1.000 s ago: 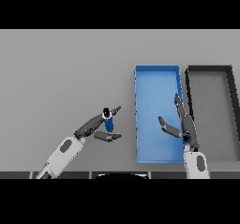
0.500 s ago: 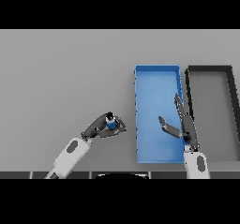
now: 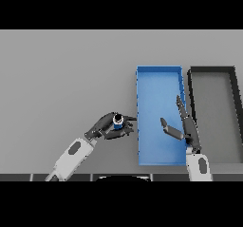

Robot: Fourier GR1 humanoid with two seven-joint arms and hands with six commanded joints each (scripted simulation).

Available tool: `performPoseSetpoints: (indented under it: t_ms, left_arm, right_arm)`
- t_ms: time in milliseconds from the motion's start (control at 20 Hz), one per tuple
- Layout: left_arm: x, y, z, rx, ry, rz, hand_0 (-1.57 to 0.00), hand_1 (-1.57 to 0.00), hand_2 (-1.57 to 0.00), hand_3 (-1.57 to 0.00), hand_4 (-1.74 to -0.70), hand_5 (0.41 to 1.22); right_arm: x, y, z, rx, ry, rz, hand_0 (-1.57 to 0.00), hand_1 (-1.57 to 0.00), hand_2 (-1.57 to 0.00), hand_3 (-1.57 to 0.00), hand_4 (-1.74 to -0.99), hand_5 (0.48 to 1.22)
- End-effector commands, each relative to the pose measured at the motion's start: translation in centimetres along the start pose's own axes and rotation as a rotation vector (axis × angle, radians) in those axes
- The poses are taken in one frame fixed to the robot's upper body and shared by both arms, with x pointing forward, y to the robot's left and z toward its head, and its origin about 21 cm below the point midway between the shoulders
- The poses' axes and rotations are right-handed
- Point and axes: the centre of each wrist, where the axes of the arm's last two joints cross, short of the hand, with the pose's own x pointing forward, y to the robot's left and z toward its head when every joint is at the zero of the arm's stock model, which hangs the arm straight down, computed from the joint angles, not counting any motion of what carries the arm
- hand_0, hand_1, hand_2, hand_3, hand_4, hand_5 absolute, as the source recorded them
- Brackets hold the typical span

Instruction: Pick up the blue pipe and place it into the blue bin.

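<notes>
Left robot hand (image 3: 105,126) grips the blue pipe (image 3: 117,122) upright, open end up, just left of the blue bin (image 3: 158,76); right robot hand (image 3: 182,128) spread wide.

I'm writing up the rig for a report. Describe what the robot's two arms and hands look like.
Both arms are alike: a rounded white forearm shell carrying a dark grey oval inset, ending in a dark grey to black hand with slim fingers and a thumb. The left hand and right hand match in colour. No cables or markings show.
</notes>
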Motion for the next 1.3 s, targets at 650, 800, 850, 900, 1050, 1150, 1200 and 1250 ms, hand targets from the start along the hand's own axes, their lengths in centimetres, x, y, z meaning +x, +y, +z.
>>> performPoseSetpoints:
  t_ms: [650, 800, 850, 900, 1050, 1150, 1200, 1250]
  left_arm:
    - [3.5, -0.4, -1.6, -0.084, 0.016, -0.012, -1.57, -1.57, -1.57, -1.44, -1.73, 1.219]
    - [3.1, -0.6, -1.3, -0.084, 0.037, -0.027, -1.57, -1.57, -1.57, -1.44, -1.73, 1.22]
    - [3.1, -0.7, -1.4, -0.085, 0.042, -0.028, -1.57, -1.57, -1.57, -1.44, -1.73, 1.22]
    - [3.2, -0.5, -1.5, -0.082, 0.038, -0.027, -1.57, -1.57, -1.57, -1.44, -1.73, 1.22]
    - [3.1, -0.4, -1.3, -0.084, 0.04, -0.022, -1.57, -1.57, -1.57, -1.44, -1.73, 1.221]
    - [3.3, -0.1, -1.4, -0.083, 0.038, -0.036, -1.57, -1.57, -1.57, -1.44, -1.73, 1.221]
    - [3.3, -0.3, -1.6, -0.087, 0.044, -0.035, -1.57, -1.57, -1.57, -1.44, -1.73, 1.221]
    - [3.1, -0.6, -1.7, -0.089, 0.045, -0.032, -1.57, -1.57, -1.57, -1.44, -1.73, 1.221]
  right_arm:
    - [-0.1, 0.5, 1.0, -0.023, -0.002, -0.028, 0.0, 0.0, 0.0, 0.0, -1.186, 0.629]
    - [-0.1, 0.7, 1.3, -0.032, 0.001, -0.036, 0.0, 0.0, 0.0, 0.0, -1.207, 0.619]
    - [0.0, 0.6, 1.1, -0.035, -0.009, -0.047, 0.0, 0.0, 0.0, 0.0, -1.197, 0.618]
    - [-0.1, 0.1, 1.2, -0.028, -0.02, -0.054, 0.0, 0.0, 0.0, 0.0, -1.191, 0.619]
    - [2.6, -1.1, 0.3, 0.082, -0.119, -0.163, 0.0, 0.0, 0.0, 0.0, -1.199, 0.593]
    - [4.5, -2.0, 0.0, 0.191, -0.148, -0.175, 0.0, 0.0, 0.0, 0.0, -1.215, 0.561]
    - [5.5, -2.4, -0.4, 0.239, -0.155, -0.173, 0.0, 0.0, 0.0, 0.0, -1.232, 0.55]
    - [6.9, -2.7, -0.4, 0.294, -0.186, -0.166, 0.0, 0.0, 0.0, 0.0, -1.25, 0.532]
